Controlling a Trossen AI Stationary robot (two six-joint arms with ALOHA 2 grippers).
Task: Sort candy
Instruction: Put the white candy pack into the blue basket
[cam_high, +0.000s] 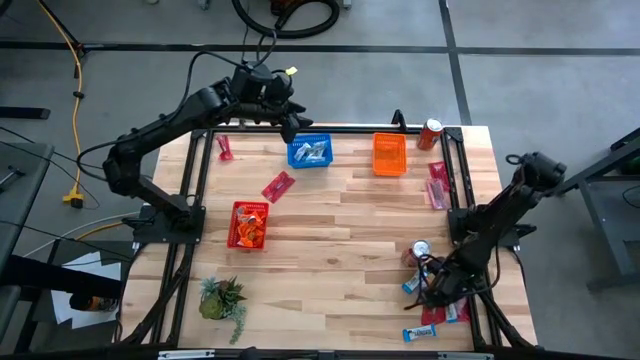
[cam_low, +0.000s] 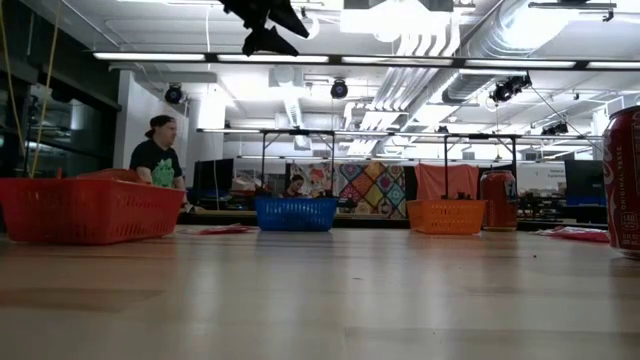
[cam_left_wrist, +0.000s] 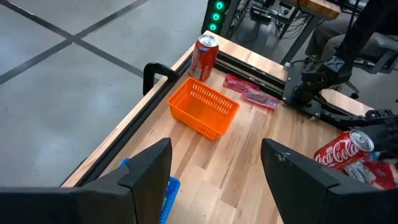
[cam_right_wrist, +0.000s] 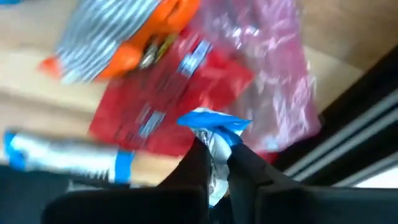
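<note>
Only the right wrist view shows the right hand (cam_right_wrist: 216, 163) pinching a blue candy (cam_right_wrist: 214, 124) above red and orange candies (cam_right_wrist: 168, 93). The high view places it at the counter's (cam_high: 340, 240) near right corner. The left hand (cam_high: 290, 128) hangs open over the blue basket (cam_high: 310, 152), which holds candy; the red basket (cam_high: 247, 225) holds some too; the orange basket (cam_left_wrist: 204, 109) looks bare.

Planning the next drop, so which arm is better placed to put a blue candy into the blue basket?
Right. The right gripper is already shut on a blue-and-white candy; the left gripper is open and empty above the blue basket.
</note>
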